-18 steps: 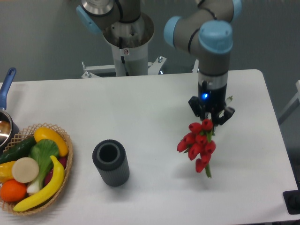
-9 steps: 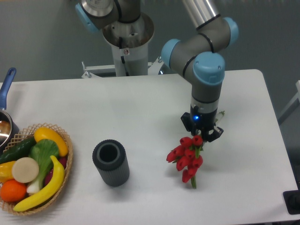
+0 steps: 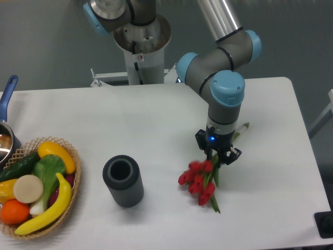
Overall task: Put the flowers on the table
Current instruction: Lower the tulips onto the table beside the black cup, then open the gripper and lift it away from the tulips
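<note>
The flowers (image 3: 197,181), a bunch of red tulip buds with green stems and leaves, hang low over the white table (image 3: 156,120) right of centre. The buds point toward the front left, and a green stem end shows past the wrist at the upper right. My gripper (image 3: 217,156) points straight down and is opening around the flowers' stems just above the buds. Whether the buds touch the tabletop I cannot tell.
A dark grey ribbed cylinder vase (image 3: 123,180) stands upright left of the flowers. A wicker basket (image 3: 73,183) of fruit and vegetables sits at the front left edge. A pot with a blue handle (image 3: 8,94) is at the far left. The arm's base (image 3: 141,47) stands behind the table.
The arm has moved left and down with the flowers, bringing the bunch lower toward the tabletop and closer to the vase.
</note>
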